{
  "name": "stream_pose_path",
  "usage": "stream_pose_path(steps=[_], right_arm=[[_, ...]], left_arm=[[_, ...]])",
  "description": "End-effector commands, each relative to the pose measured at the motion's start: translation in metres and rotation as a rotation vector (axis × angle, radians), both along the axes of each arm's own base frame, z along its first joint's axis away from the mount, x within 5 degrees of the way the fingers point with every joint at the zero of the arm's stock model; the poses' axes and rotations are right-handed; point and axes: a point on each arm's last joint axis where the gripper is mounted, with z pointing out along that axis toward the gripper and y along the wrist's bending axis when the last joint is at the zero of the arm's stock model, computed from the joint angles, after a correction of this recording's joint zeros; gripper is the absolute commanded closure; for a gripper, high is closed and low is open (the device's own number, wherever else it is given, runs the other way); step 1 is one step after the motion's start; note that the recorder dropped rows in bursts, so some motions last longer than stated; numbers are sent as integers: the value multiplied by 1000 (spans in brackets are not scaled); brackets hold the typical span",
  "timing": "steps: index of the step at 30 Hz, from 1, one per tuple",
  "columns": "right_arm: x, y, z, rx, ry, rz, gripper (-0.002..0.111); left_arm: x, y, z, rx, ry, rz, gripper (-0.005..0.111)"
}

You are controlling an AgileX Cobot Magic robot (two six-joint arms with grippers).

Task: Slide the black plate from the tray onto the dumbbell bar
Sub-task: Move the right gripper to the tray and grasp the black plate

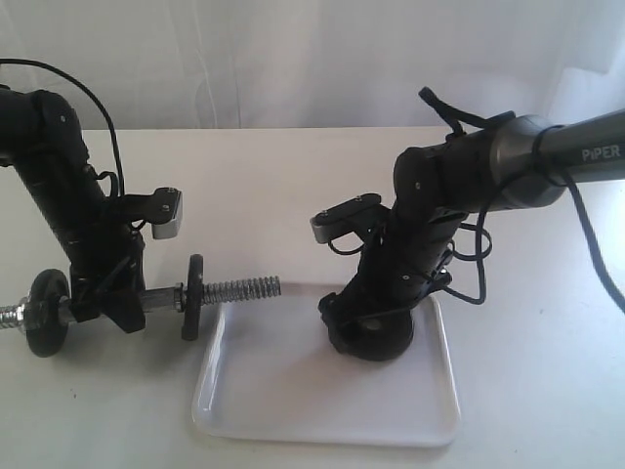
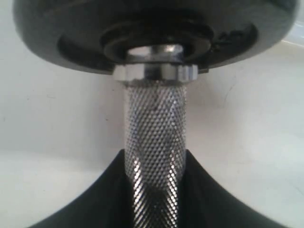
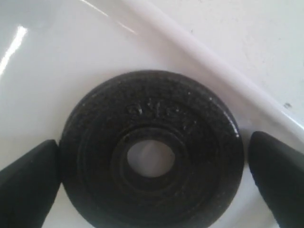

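The black plate lies flat in the white tray, close to its rim. My right gripper reaches down into the tray and stands open astride the plate. One finger touches the plate's edge; the other is a sliver away. My left gripper is shut on the dumbbell bar, gripping its knurled middle and holding it level above the table. The bar's threaded end points at the tray. Two look-alike black discs sit on the bar, one on each side of the grip.
A chrome collar nut sits against the disc nearest the left wrist camera. The right arm and its cables reach in from the right. A white table carries everything, with a white curtain behind.
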Motion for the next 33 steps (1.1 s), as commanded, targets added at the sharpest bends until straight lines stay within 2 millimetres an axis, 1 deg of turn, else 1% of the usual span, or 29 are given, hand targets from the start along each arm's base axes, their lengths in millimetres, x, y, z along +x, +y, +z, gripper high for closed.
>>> stream_pose_path(steps=[1,5,7,8,9,10,11,14,16,18,20,23,27,29,30,31,33], right_arm=[[-3,-1,-12,-23,46,8,4],[-3,-1,-12,-25,51,9,6],[-3,-1,-12,-25,51,9,23],[-3,-1,-12,-24,49,8,42],[-4,-2,-12,-29,64,2,72],[-5,-2,-12,-34,74,3,87],[-6,-3,-13,-40,86,6,107],[-7,-3,-11,-36,84,5,108],[-7,-2,-5,-17,73,-3,108],[-8,0,7,17,53,4,108],[-9,1,12,33,46,6,108],[-9,1,13,38,44,5,108],[-9,1,13,37,48,6,108],[-9,1,13,36,50,6,108],[-9,1,13,36,50,6,108],[-9,1,13,36,50,6,108],[-9,1,13,36,50,6,108]], left_arm=[[-3,-7,14,-80,12,39,107],[-2,-7,14,-81,0,43,107],[-2,-7,14,-81,0,43,107],[-2,-7,14,-81,-2,44,107],[-2,-8,14,-92,-4,52,107],[-2,-9,15,-101,-2,57,107],[-2,-9,15,-107,0,61,107],[-2,-10,15,-119,3,68,107],[-1,-10,15,-119,1,69,107],[-1,-12,16,-143,1,85,107],[-1,-14,17,-163,4,95,107],[1,-15,21,-167,-3,93,107],[-3,-14,25,-166,42,73,106],[-4,-15,25,-167,50,71,99],[-4,-15,25,-170,50,70,93],[-4,-15,25,-170,47,69,84],[-2,-16,25,-180,34,81,62]])
